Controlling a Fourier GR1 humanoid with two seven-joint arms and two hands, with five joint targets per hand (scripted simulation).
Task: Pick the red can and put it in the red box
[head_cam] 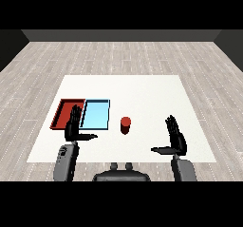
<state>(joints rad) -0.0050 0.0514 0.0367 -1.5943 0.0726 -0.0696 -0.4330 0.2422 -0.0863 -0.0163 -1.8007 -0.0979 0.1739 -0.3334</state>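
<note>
One red can point(125, 125) upright; two trays, seemingly empty: red tray point(60, 111), light blue tray point(96, 113)

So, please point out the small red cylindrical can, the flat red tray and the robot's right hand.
small red cylindrical can point(125, 125), head view, its side.
flat red tray point(61, 114), head view, its bare floor.
right hand point(177, 138), head view, its palm.

Premises: a bare test room, of the laboratory or robot-trial kind. Evidence follows. A plain white table point(142, 93) occupies the centre of view, standing on a floor point(118, 55) of pale grey wood-look planks that extends toward twelve o'clock. A dark, featureless wall point(121, 35) closes the room at twelve o'clock. Nothing domestic, commercial or clerical is visible. On the table at nine o'clock lie a red tray point(62, 111) and a light blue tray point(96, 114), side by side and touching.
</note>
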